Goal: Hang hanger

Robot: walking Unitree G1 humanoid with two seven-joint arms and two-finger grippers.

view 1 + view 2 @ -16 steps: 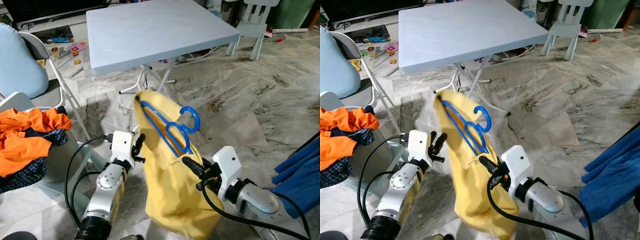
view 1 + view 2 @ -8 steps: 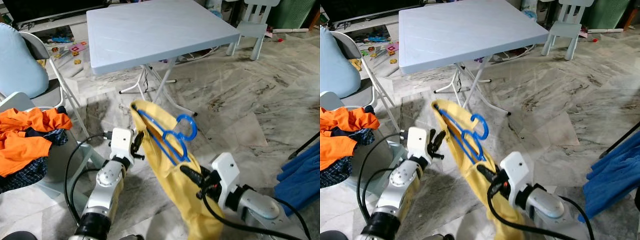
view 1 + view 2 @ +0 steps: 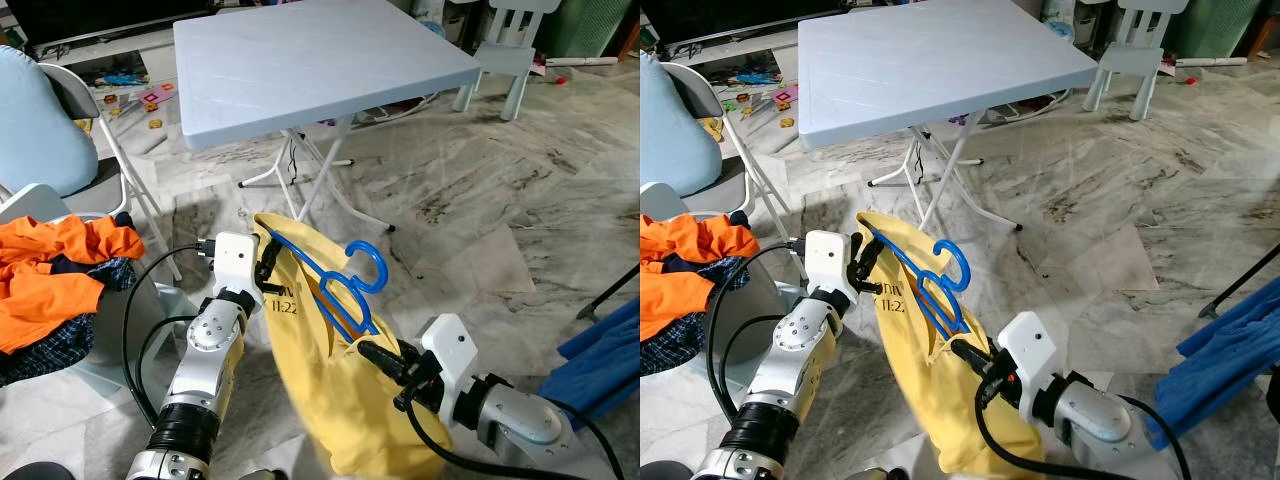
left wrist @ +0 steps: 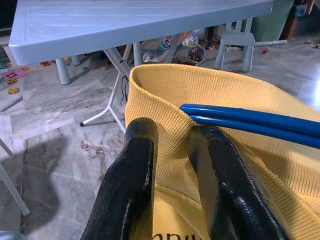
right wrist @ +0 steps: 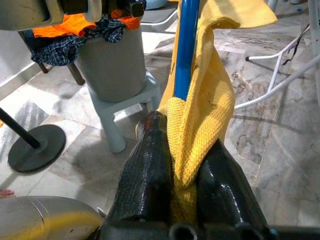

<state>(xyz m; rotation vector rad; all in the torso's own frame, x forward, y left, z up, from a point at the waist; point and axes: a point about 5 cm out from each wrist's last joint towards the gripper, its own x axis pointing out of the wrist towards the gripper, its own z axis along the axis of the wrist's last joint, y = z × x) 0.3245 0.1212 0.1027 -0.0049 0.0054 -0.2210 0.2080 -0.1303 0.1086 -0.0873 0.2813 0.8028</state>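
Note:
A yellow shirt (image 3: 330,400) hangs on a blue hanger (image 3: 335,290) low in front of me, the hanger's hook (image 3: 368,262) sticking up out of the neck. My right gripper (image 3: 372,352) is shut on a fold of the shirt at the lower end of the hanger; in the right wrist view the cloth (image 5: 192,145) is pinched between the fingers and the blue bar (image 5: 186,45) rises from it. My left gripper (image 3: 266,268) is open at the upper end, its fingers (image 4: 135,180) either side of the ribbed collar (image 4: 170,100).
A light blue folding table (image 3: 310,60) stands behind the shirt. At the left are a white chair (image 3: 60,110) and a grey bin (image 5: 112,65) heaped with orange clothes (image 3: 60,270). Blue cloth (image 3: 605,350) hangs at the right. Marble floor lies beyond the table.
My right gripper has stayed at about the same height with the shirt, which now hangs wider with its neck open. My left gripper has moved up against the collar.

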